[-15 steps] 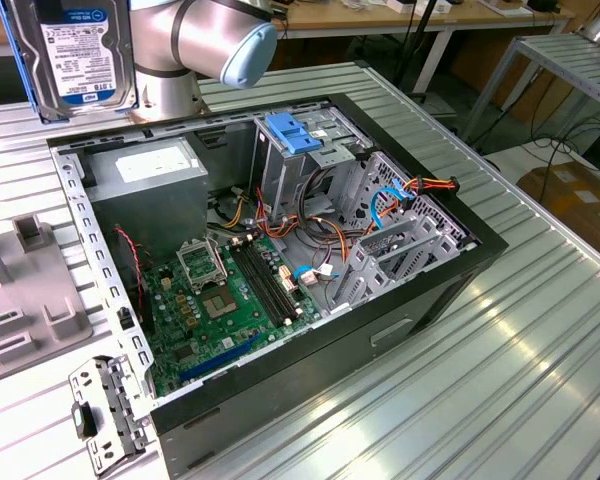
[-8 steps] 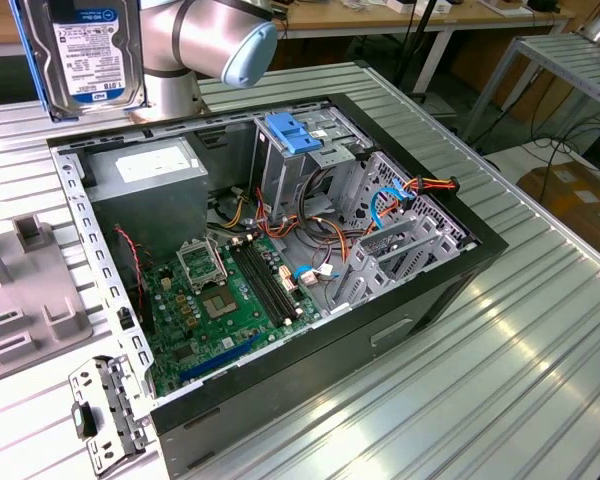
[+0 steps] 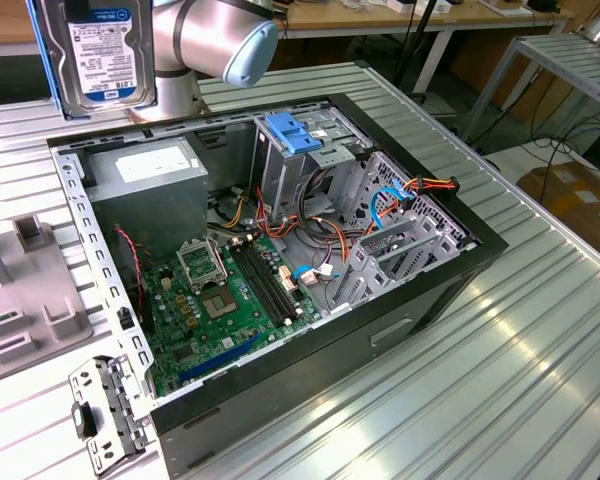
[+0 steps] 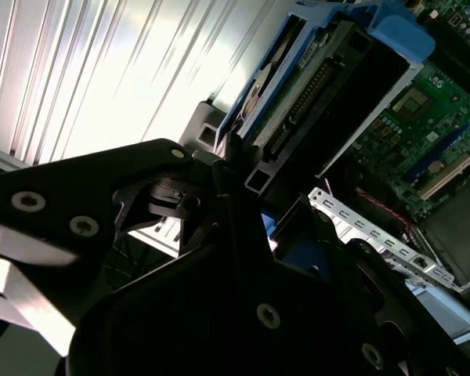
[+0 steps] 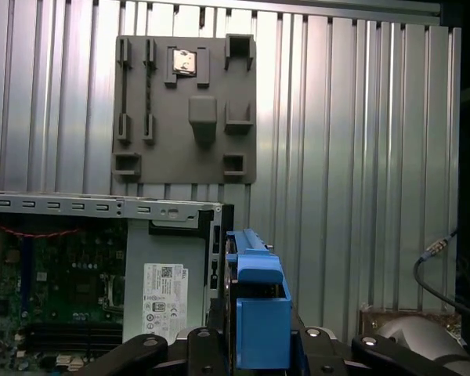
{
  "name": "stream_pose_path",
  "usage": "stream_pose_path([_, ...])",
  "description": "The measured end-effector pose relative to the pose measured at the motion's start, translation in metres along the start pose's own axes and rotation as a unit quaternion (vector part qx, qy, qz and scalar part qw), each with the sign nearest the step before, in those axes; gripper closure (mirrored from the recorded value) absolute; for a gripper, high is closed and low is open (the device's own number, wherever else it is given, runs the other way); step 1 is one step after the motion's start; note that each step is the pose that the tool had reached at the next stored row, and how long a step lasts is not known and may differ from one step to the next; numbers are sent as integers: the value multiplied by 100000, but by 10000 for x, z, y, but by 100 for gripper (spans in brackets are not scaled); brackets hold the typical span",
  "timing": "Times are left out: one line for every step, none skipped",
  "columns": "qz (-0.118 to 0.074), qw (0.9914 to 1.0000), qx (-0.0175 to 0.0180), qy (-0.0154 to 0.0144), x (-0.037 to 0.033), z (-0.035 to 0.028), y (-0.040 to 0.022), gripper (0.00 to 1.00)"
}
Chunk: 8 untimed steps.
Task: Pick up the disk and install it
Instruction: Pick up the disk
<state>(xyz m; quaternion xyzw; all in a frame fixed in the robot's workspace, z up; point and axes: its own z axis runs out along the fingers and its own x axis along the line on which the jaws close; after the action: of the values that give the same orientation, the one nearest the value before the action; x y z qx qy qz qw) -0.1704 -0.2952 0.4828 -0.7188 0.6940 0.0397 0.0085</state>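
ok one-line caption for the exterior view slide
Robot arm holding the disk upright, aloft by the open computer case

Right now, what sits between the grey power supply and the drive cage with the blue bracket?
In the exterior view, a loose bundle of yellow and red cables lies in the gap between the power supply and the drive cage.
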Motion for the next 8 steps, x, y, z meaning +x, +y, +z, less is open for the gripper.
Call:
stream_pose_path([4,100000,-1,-2,0,-1,-17,63])
stream_pose_path([-1,100000,-3,-6,1,-1,-31,63])
stream_pose_path([4,100000,-6,-10,1,-1,-46,63])
stream_pose_path([4,100000,-5,-8,2,-2,-76,63])
stream_pose_path([2,100000,-9,-3,3,-3,-94,63])
stream_pose_path([2,100000,-13,-1,4,-3,-103,63])
stream_pose_path([6,100000,-13,-3,10,-4,-112,63])
stream_pose_path([6,100000,-9,-7,16,-4,-117,63])
